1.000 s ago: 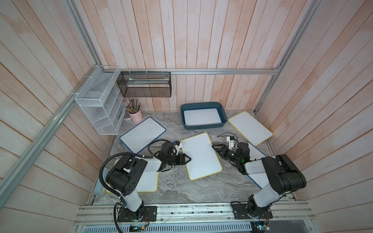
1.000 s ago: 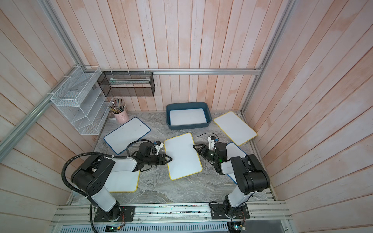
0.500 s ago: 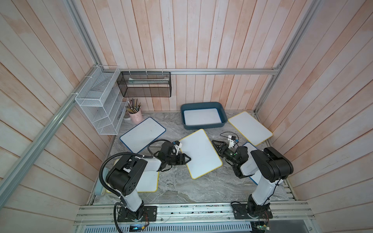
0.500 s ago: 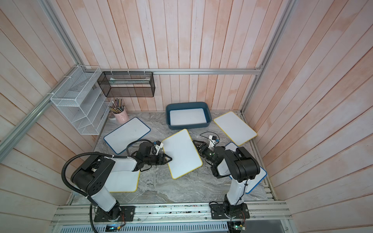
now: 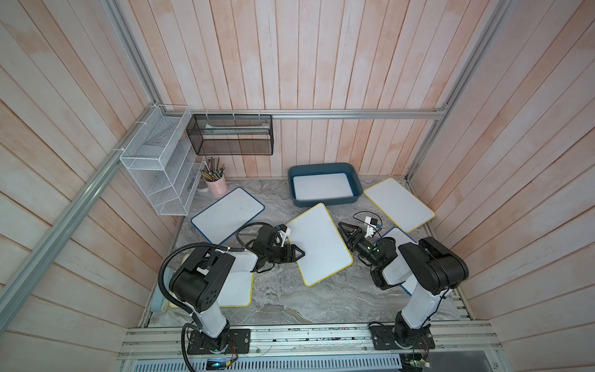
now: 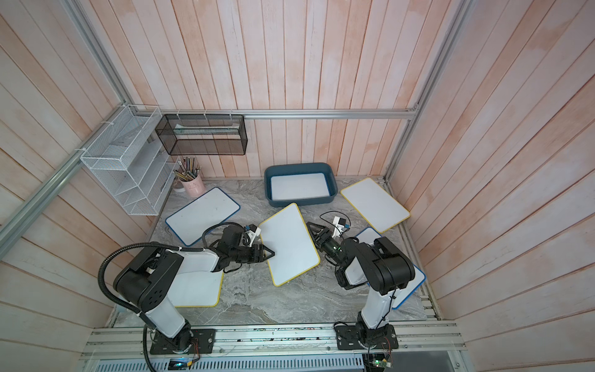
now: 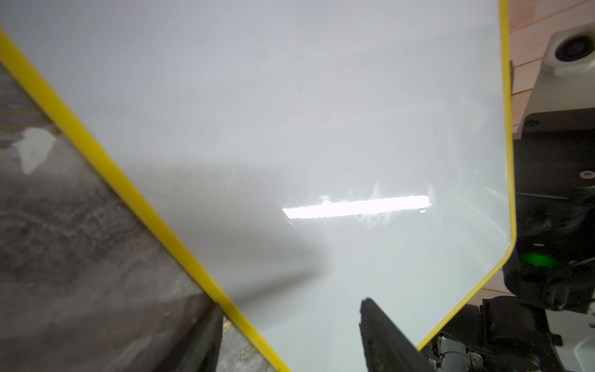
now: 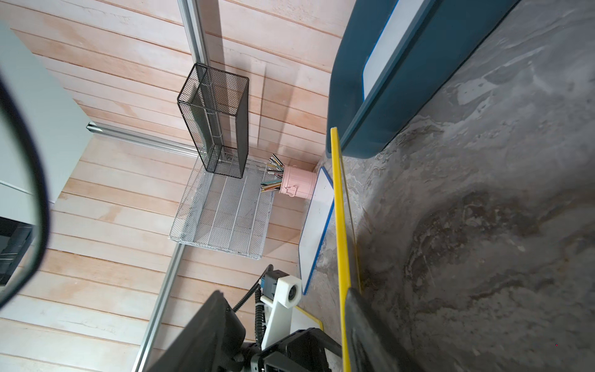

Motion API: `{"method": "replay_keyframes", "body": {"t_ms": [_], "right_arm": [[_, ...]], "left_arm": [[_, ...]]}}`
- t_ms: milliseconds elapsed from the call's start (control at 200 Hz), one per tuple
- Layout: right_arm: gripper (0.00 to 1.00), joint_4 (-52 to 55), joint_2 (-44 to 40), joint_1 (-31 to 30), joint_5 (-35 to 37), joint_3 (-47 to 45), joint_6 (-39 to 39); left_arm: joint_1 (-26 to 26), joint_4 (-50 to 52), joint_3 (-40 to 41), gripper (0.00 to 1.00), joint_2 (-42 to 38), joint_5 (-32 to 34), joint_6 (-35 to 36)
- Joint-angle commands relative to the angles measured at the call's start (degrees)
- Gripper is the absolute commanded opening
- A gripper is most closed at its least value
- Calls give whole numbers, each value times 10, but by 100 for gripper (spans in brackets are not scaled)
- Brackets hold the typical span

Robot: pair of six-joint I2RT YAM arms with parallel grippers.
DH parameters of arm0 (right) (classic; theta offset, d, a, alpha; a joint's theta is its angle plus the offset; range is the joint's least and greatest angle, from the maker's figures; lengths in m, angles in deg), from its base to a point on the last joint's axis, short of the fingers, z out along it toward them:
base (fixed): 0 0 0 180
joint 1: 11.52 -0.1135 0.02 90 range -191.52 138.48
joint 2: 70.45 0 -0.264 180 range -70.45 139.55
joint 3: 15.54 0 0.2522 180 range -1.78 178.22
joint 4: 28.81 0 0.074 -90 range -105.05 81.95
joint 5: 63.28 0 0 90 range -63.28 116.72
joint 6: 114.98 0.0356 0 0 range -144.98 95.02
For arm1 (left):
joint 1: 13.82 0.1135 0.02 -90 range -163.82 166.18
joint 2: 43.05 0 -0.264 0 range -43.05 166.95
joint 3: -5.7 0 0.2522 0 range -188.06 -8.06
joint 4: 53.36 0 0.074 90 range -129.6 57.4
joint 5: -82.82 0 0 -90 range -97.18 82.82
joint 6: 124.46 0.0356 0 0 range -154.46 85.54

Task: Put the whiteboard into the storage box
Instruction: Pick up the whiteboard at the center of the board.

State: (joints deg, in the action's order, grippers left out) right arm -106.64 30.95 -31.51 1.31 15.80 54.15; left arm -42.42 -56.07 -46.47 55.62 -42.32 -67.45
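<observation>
Both top views came to us bright and even, lit softly from overhead. Only faint shadows lay on the table (image 5: 289, 299) toward 6 o'clock. The wide lens splayed the wall planks toward 10 and 2 o'clock. In the left wrist view we saw a white strip of glare on the whiteboard (image 7: 289, 96) and a broad grey shadow across it, and the left gripper (image 7: 289, 302) was blurred. In the right wrist view we found a dark curved band (image 8: 35, 161) far out of focus against the lens. There the black mesh rack (image 8: 214, 119) threw a soft shadow on the wall.
</observation>
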Motion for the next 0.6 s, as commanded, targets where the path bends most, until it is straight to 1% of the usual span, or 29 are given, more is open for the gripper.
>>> {"method": "replay_keyframes", "body": {"t_ms": [0, 100, 180, 245, 380, 520, 595], "right_arm": [[60, 199, -2, -85, -122, -10, -4], [60, 224, -18, -97, -81, -3, -3], [60, 228, -23, -99, -68, -2, 0], [60, 235, -26, -99, -68, 3, -4], [60, 290, -45, -95, -71, 15, -31], [60, 328, -70, -70, -84, 6, -56], [59, 370, -92, -54, -93, 6, -80]], "left_arm": [[-26, -13, -16, 70, 50, -35, 3], [-26, -15, -17, 70, 53, -39, 4], [-26, -7, -20, 69, 50, -37, 10], [-26, 0, -23, 70, 48, -35, 16], [-26, 5, -22, 70, 45, -29, 21], [-26, 2, -19, 70, 44, -29, 19], [-26, 3, -18, 70, 42, -27, 21]]}}
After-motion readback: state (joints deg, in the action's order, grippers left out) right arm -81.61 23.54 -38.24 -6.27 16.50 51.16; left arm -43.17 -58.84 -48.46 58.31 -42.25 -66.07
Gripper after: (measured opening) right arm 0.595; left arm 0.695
